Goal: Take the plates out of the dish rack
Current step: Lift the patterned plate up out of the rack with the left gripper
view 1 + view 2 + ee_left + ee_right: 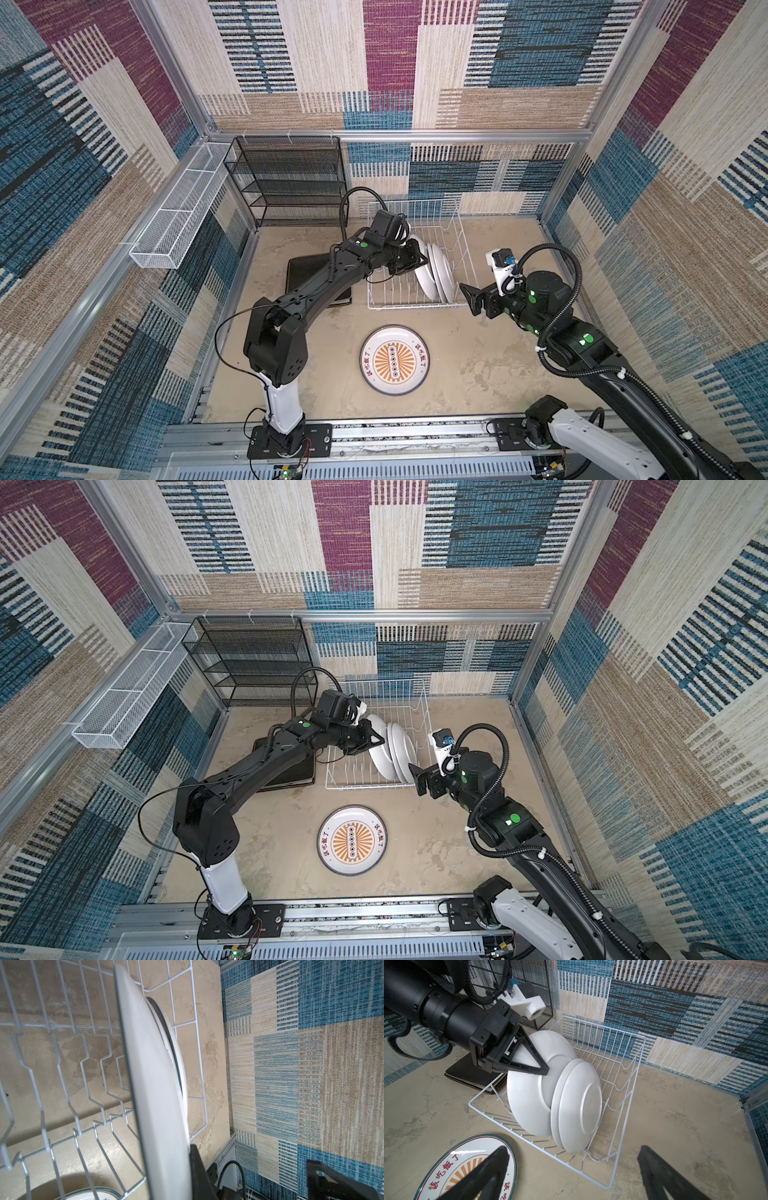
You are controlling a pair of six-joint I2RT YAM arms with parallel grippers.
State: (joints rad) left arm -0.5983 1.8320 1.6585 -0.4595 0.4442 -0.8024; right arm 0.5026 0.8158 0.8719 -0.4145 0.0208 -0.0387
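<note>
Far across the table, in both top views, three round white plates are stood on edge in the dish rack. In the left wrist view the leftmost plate is seen edge-on. In the right wrist view its rim is clamped by the left gripper, likely for lifting out; the right gripper is held wide open, empty.

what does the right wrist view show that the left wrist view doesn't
Only the right wrist view: the left claw whole, shut on the held plate at its rim, the white backs of two other plates, and the square plates lying by the dish rack. Only the left wrist view: the held plate edge-on, with a dark rim on the one behind. Both: the dish rack, and the printed plate flat on the table.
</note>
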